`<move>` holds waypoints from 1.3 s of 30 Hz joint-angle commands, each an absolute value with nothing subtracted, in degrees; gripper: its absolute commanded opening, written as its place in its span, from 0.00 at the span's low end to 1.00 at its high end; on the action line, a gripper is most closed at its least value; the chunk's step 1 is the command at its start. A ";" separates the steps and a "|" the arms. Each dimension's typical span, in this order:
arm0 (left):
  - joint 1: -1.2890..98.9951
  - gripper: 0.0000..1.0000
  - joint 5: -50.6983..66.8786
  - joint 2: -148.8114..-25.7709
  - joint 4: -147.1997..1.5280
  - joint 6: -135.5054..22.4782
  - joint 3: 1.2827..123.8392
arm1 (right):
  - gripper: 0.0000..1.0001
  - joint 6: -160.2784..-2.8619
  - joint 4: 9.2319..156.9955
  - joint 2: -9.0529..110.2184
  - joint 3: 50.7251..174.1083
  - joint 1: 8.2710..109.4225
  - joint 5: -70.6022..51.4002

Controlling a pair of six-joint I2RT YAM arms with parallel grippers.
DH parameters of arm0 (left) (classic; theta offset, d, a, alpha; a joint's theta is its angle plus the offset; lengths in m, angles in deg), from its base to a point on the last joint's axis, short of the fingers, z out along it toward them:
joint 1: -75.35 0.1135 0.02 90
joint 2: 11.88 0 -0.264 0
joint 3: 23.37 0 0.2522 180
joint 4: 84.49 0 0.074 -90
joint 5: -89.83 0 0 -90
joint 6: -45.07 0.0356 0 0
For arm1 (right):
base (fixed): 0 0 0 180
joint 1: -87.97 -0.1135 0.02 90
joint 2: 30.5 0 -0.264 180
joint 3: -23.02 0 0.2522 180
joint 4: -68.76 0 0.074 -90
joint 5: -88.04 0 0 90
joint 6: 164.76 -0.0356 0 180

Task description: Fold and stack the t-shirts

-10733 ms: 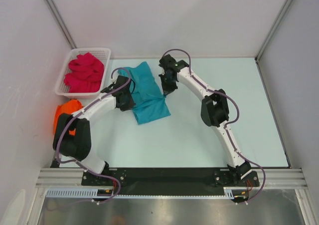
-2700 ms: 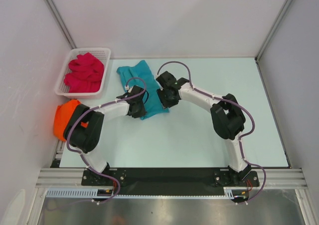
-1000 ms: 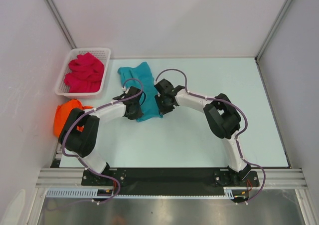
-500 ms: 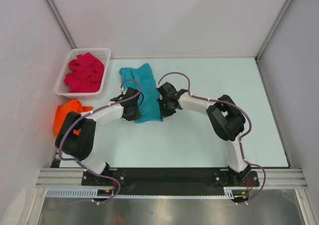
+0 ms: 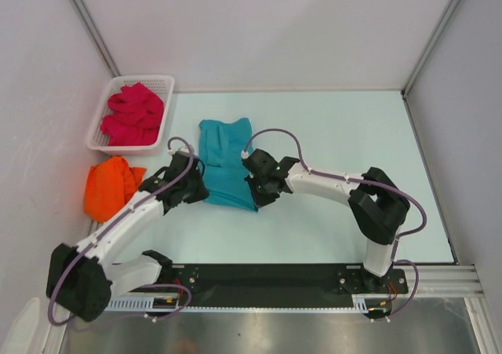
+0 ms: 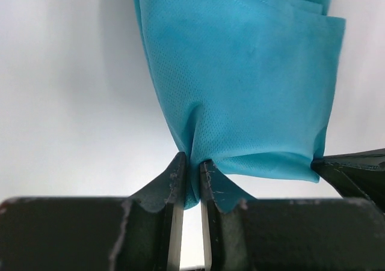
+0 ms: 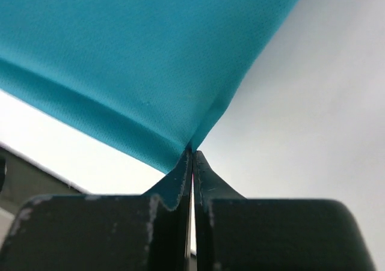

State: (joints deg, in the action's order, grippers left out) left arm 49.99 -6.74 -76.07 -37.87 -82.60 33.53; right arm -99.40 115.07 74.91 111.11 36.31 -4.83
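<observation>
The teal-blue t-shirt (image 5: 223,162) lies in a long folded strip on the table, its near end held between my two grippers. My left gripper (image 5: 198,191) is shut on the shirt's near left corner (image 6: 195,181). My right gripper (image 5: 252,187) is shut on the near right corner (image 7: 191,143). The bright orange t-shirt (image 5: 108,187) lies bunched at the table's left edge. The crimson-pink t-shirt (image 5: 133,112) lies crumpled in the white basket (image 5: 100,118).
The white lattice basket stands at the back left corner. Grey walls enclose the table on three sides. The right arm's elbow (image 5: 380,213) sits low at the right. The black base rail (image 5: 267,279) runs along the near edge.
Both grippers have pulled the teal-blue shirt's near end toward the arm bases. The shirt now lies straighter. The left arm's elbow has swung down to the lower left.
</observation>
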 commanded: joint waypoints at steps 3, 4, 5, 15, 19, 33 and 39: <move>49.60 0.20 -3.87 -60.42 -29.52 -86.50 27.14 | 0.00 -104.55 122.85 67.68 109.38 29.54 0.14; 49.43 0.20 -3.69 -58.92 -28.73 -88.07 26.70 | 0.00 -105.33 123.12 67.33 109.64 28.92 0.32; 49.25 0.21 -2.82 -56.64 -28.72 -88.26 26.34 | 0.00 -105.69 123.47 67.15 110.25 28.56 0.41; 49.95 0.21 -8.69 -68.37 -30.12 -86.25 36.88 | 0.00 -98.05 130.50 78.21 131.95 31.81 2.52; 51.36 0.21 -10.01 -76.47 -32.58 -84.05 41.97 | 0.00 -94.63 132.79 84.36 142.32 35.93 2.08; 57.86 0.20 -12.83 -98.89 -35.84 -79.39 57.80 | 0.00 -88.56 135.95 99.56 160.61 48.15 -3.63; 60.58 0.20 -12.83 -107.06 -36.37 -78.95 63.60 | 0.00 -87.32 139.99 108.70 175.63 50.79 -5.12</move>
State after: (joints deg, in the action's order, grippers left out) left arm 58.64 -11.57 -103.54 -35.27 -80.59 58.73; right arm -89.50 136.97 104.70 166.10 49.56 -3.39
